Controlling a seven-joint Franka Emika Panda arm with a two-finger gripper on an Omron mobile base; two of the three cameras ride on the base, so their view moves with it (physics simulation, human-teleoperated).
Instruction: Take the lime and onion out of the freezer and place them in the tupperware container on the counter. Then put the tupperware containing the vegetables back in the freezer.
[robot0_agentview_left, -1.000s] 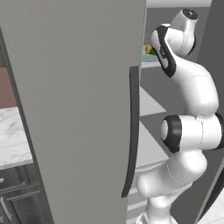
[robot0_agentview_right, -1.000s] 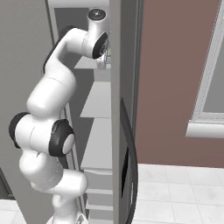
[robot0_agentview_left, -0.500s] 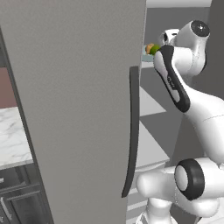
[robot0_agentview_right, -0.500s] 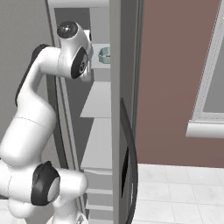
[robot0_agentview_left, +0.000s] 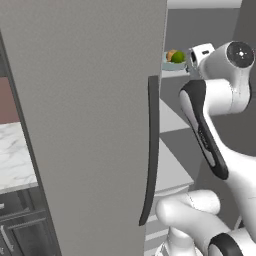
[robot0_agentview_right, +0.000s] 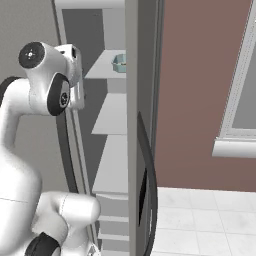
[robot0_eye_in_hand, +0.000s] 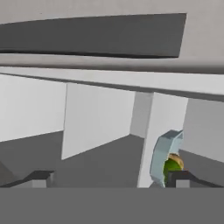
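Your gripper (robot0_eye_in_hand: 109, 179) stands with its jaws spread wide and nothing between them, just outside the open freezer (robot0_agentview_left: 90, 125). The tupperware container (robot0_agentview_left: 174, 64) sits on an upper shelf inside, and the lime (robot0_agentview_left: 177, 58) and the onion (robot0_agentview_left: 170, 54) lie in it, touching each other, the lime towards the front.

From the hand view you see the container's pale blue rim (robot0_eye_in_hand: 161, 157) edge-on, off to one side of the jaws and close to one fingertip (robot0_eye_in_hand: 183, 178), not centred between the two. The lime (robot0_eye_in_hand: 172, 166) shows green inside that rim with the onion (robot0_eye_in_hand: 175, 158) just past it. Because the hand is rolled, the tray's long side runs up the picture, not across it.

In the left base view the hand hangs just beside the tray at about shelf height. Judging from that, the tray looks already delivered, so your coming move is likely a clean pull straight back from the shelf
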